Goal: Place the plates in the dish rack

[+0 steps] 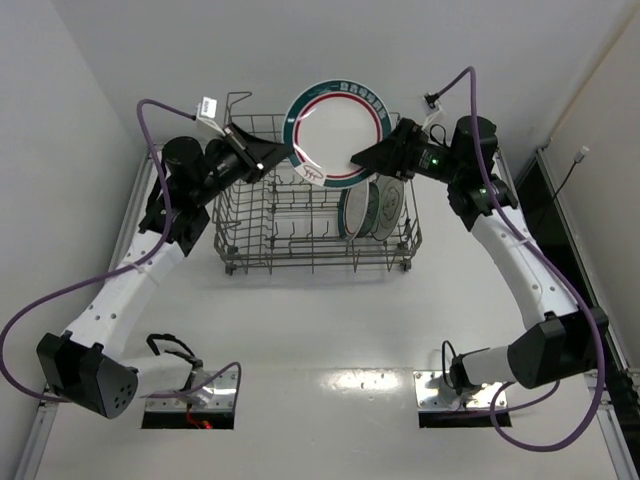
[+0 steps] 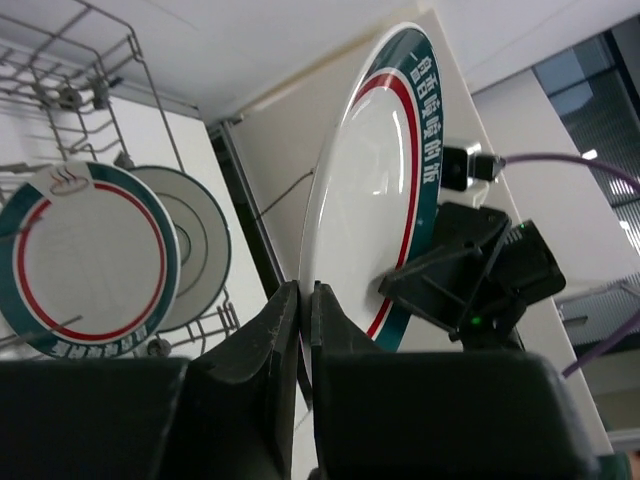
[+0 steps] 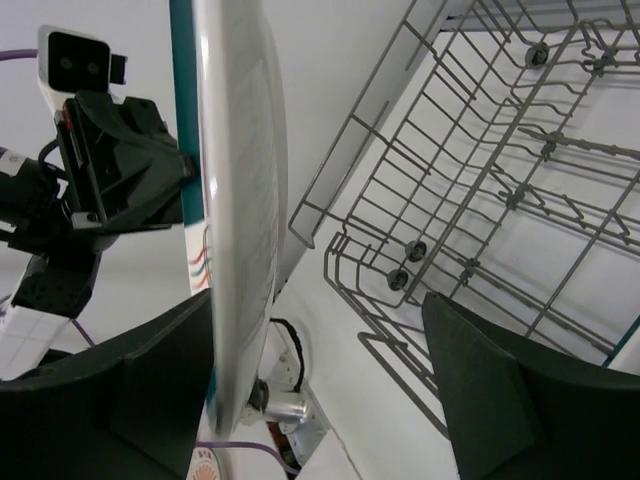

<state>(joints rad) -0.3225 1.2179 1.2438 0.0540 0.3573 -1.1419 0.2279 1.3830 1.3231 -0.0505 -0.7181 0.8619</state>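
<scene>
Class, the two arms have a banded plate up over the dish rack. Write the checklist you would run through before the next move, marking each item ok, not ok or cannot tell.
1. Left gripper shut on the banded plate at its rim: ok.
2. Right gripper clamped on the opposite rim: not ok; its jaws stand open on either side of the edge.
3. Plate held clear above the dish rack: ok.
4. Free tine rows left of the racked plates: ok.
5. Plate edge lined up with one slot: cannot tell.
</scene>
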